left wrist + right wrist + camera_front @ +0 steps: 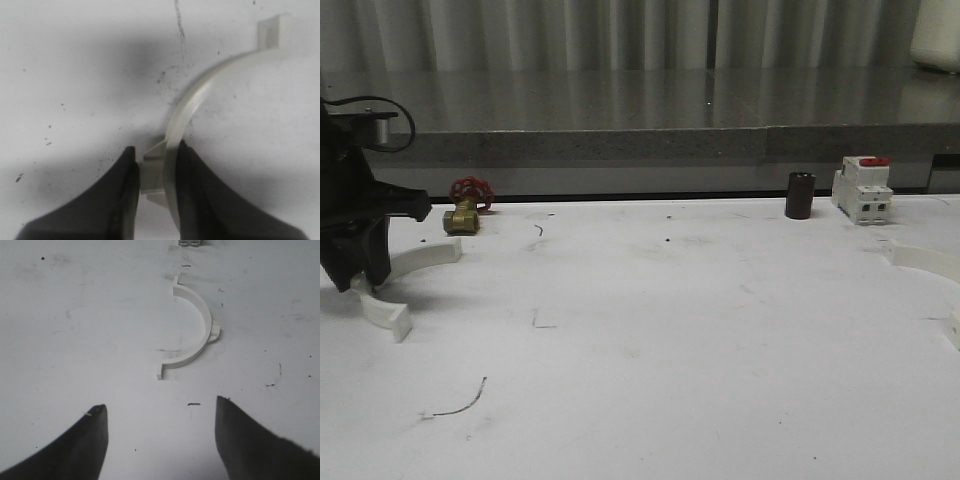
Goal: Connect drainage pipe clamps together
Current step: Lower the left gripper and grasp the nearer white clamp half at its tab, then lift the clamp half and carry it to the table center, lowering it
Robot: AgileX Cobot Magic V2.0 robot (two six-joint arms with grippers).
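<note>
While the left pincer (pixel 155 185) squeezes the middle of one white half-ring (pixel 200 100) near the left edge of the table (pixel 650 340), the right pincer (pixel 160 440) hangs wide open above the table. The other half-ring (pixel 192 330) lies flat by the right edge, just beyond the open fingers. A white breaker (pixel 861 189) stands near the back edge.

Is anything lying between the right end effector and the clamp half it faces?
Nothing visible: in the right wrist view the open right end effector faces the clamp half across bare white table, with only small dark specks between.
</note>
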